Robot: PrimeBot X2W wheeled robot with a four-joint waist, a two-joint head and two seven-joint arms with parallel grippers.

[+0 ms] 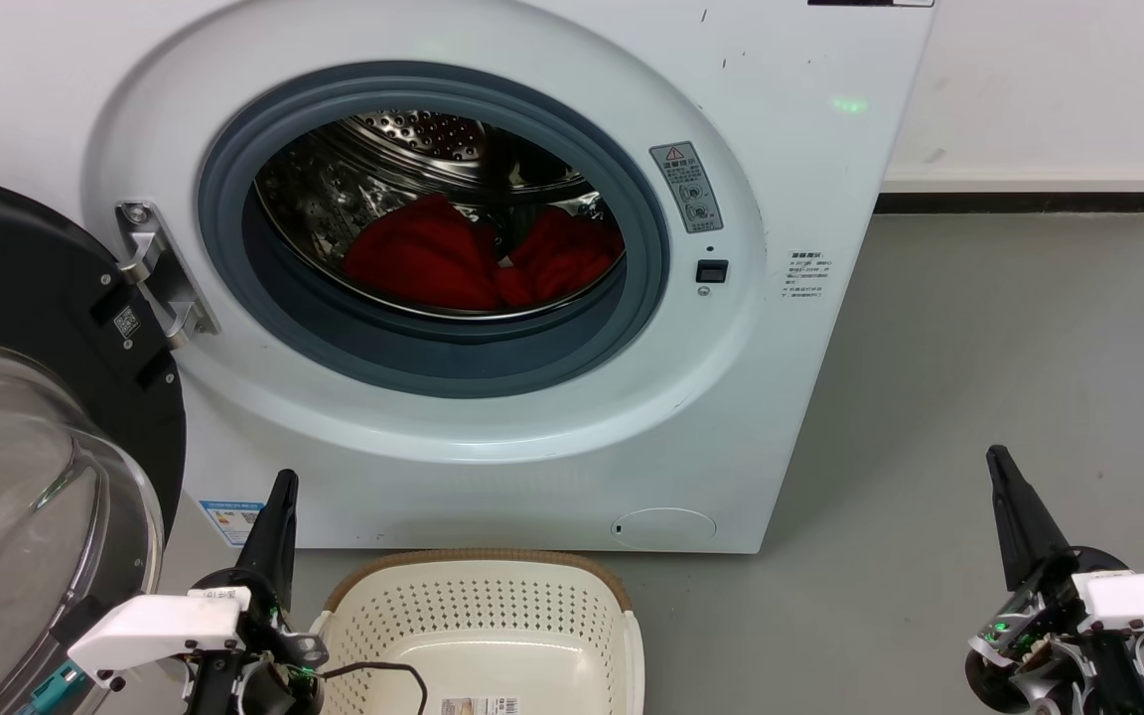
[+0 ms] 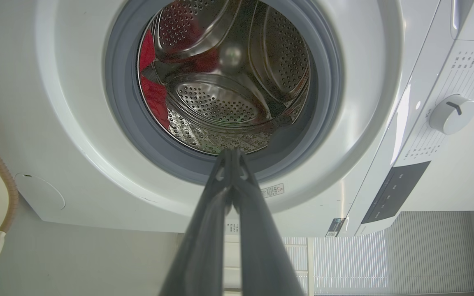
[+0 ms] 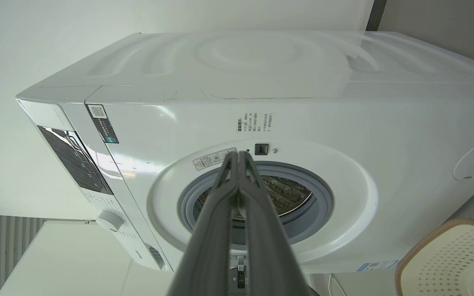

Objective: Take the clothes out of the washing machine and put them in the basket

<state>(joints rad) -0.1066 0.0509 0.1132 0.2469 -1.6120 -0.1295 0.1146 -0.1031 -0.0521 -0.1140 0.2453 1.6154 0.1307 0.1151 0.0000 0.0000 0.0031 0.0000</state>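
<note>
Work not begun: my left gripper [image 1: 284, 487] and right gripper [image 1: 999, 467] closed, empty, flanking the bare cream perforated plastic basket [image 1: 481, 568]; beyond my fingers [image 2: 216, 197], bright-red fabric clothes [image 1: 433, 260] lie inside the white front-loading washing machine [image 1: 781, 397].

A grey floor [image 1: 979, 377] is spread ahead of the right fingers [image 1: 1021, 516]. Beyond it, a white wall [image 1: 1049, 79] is edged by a pale skirting board [image 1: 1029, 182] over a dark strip [image 1: 1019, 203]. In the left wrist view, ribbed white slats [image 2: 385, 255] are shown right of the left fingers [image 2: 261, 246].
</note>
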